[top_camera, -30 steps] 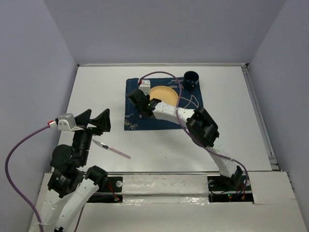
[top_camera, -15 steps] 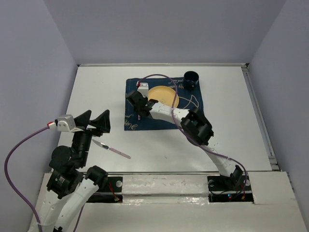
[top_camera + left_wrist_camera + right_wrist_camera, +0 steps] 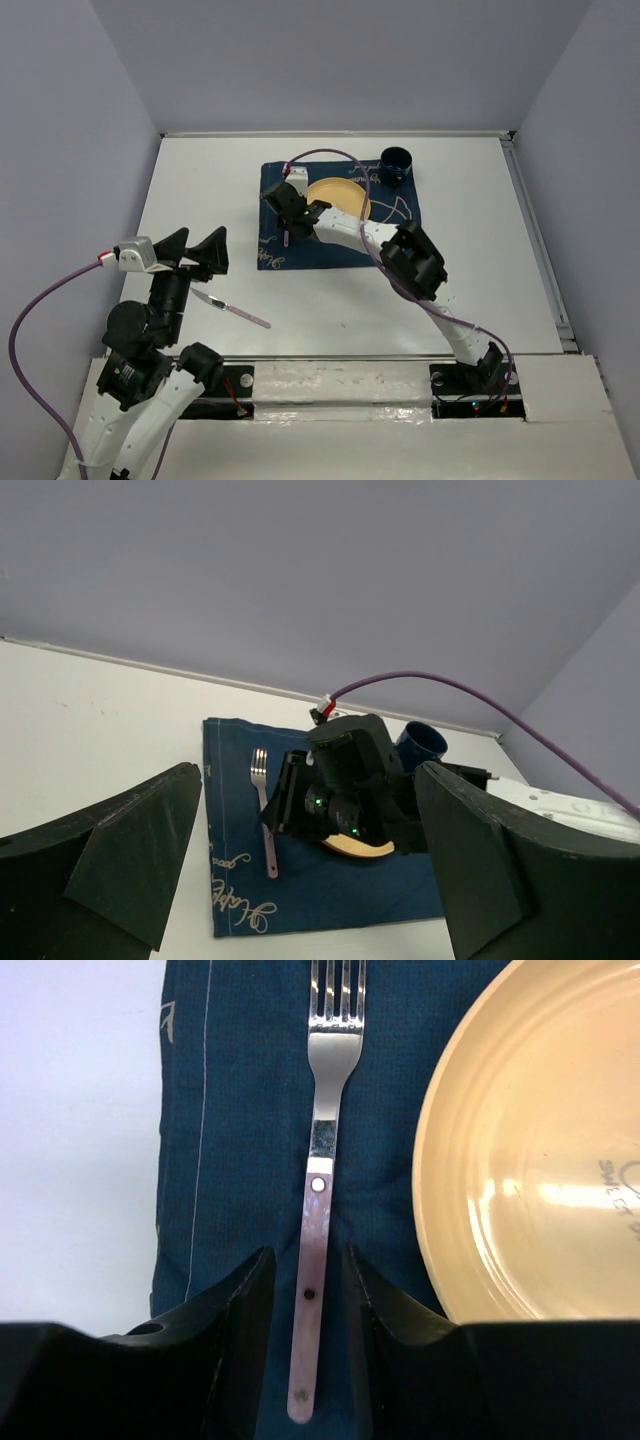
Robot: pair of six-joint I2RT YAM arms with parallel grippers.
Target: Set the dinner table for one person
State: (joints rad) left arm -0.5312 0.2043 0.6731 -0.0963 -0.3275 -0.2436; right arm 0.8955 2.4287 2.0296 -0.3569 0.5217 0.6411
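**Fork axis and right gripper; knife and left gripper**

Steel fork with a pale pink riveted handle [image 3: 318, 1185] lies flat on the dark blue printed cloth [image 3: 240, 1110], just left of the round cream plate [image 3: 540, 1160], tines pointing away from the robot. The right gripper [image 3: 306, 1256] sits over the handle end. Its fingers are parted slightly to either side of the handle, with cloth showing in both gaps, so it appears to clamp nothing. The fork's long axis runs straight out between the fingers.

The matte white rectangular dinner table [image 3: 200, 190] carries the cloth at its far centre. A pink-handled table knife [image 3: 232, 309] lies diagonally on bare tabletop, just beside the left gripper [image 3: 200, 245], which is spread wide and empty. By this layout, the left arm is much the nearer to it.
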